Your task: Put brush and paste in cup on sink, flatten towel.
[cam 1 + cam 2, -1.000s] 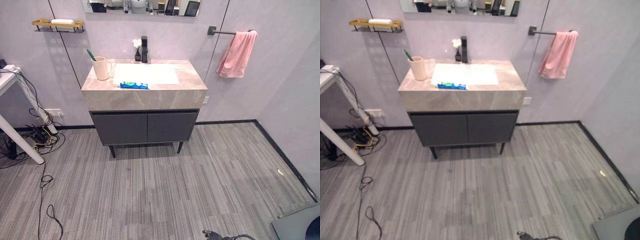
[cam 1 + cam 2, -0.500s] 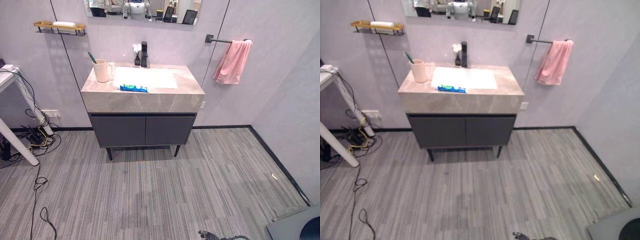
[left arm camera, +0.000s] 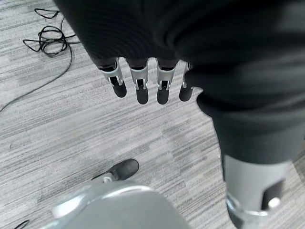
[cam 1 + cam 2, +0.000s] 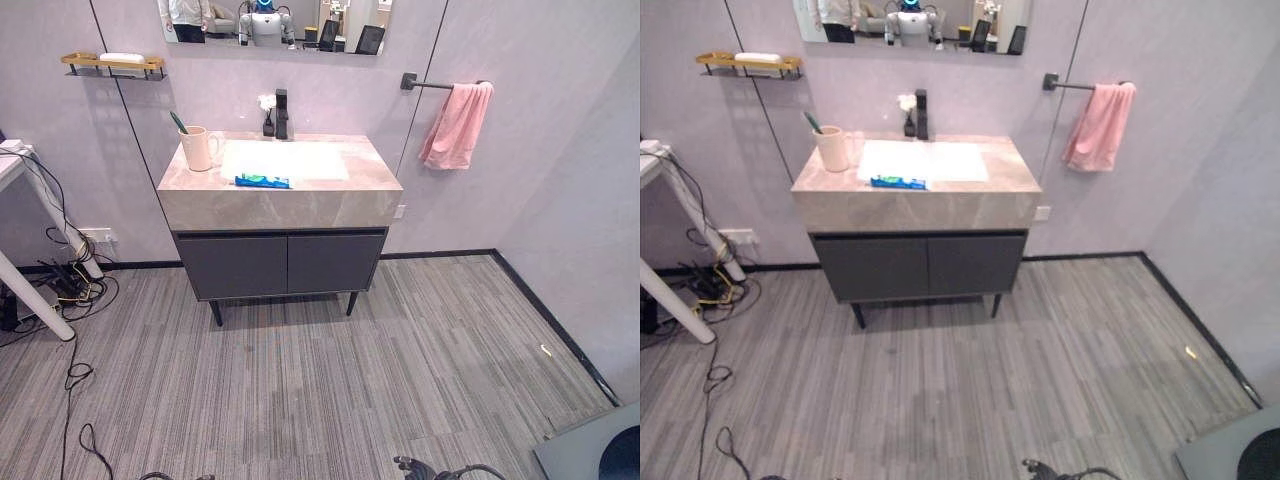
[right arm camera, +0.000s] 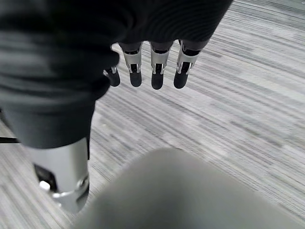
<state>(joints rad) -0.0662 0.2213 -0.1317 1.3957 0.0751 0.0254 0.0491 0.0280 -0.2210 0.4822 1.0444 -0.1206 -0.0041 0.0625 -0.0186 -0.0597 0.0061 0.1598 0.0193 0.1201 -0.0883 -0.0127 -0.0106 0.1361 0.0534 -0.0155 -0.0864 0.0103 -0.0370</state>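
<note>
Shift: whole view has slid, so my head camera moved; nothing on the sink (image 4: pixel 283 160) did.
Brush (image 4: pixel 179 122): already in the cup (image 4: pixel 197 149).
Paste (image 4: pixel 262 181): light, slick tube on the sink's front edge; pinch mid-body.
Towel (image 4: pixel 455 124): soft, bunched on its bar right of the sink.
Left robot hand (image 3: pixel 138 78): fingers straight, empty.
Right robot hand (image 5: pixel 153 67): same.

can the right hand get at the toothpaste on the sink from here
Probably not yet: the right hand hangs open over the floor, and a wide stretch of floor lies between the robot and the toothpaste at the sink front edge.
</note>
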